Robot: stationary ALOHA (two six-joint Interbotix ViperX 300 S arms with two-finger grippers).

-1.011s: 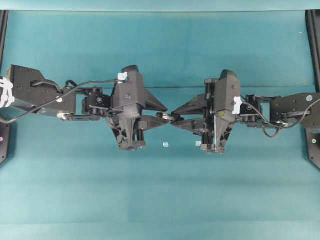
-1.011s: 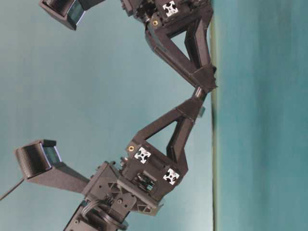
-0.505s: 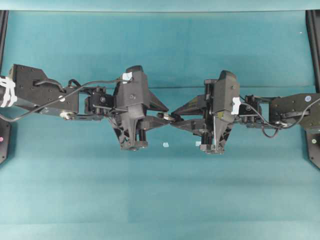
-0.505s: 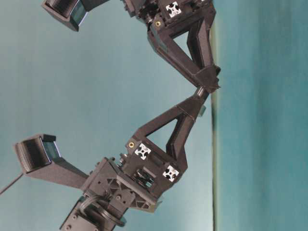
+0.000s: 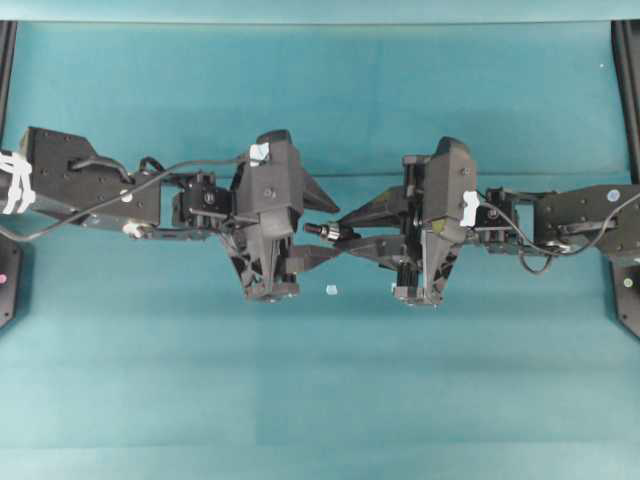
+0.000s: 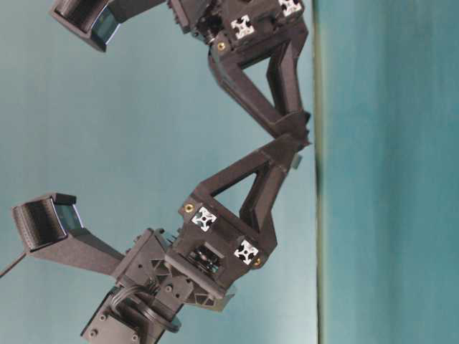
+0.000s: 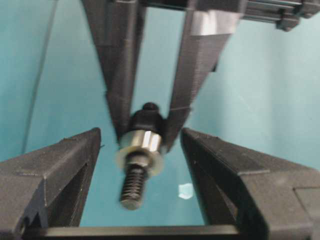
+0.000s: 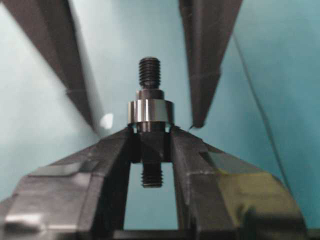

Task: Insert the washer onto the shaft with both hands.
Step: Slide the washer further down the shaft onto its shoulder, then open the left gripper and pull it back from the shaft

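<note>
The shaft [image 8: 150,150] is a dark pin with threaded ends, and my right gripper [image 8: 151,135] is shut on its middle. The silver washer [image 8: 150,111] sits on the shaft just past those fingertips. In the left wrist view the shaft [image 7: 133,185] points toward the camera with the washer [image 7: 144,141] round it. My left gripper [image 7: 140,132] stands open on either side, touching neither. Overhead, the shaft [image 5: 318,231] lies between the left gripper [image 5: 333,232] and the right gripper [image 5: 346,236], above the mat. At table level the fingers hide the shaft.
A tiny pale square chip [image 5: 331,290] lies on the teal mat [image 5: 320,400] just in front of the grippers; it also shows as the chip [image 7: 186,190] in the left wrist view. Black frame posts [image 5: 626,60] stand at the far left and right edges.
My left gripper has opened and let go at the shaft. The washer stays on the shaft in the shut right gripper. Both gripper bodies have shifted slightly toward the middle.
</note>
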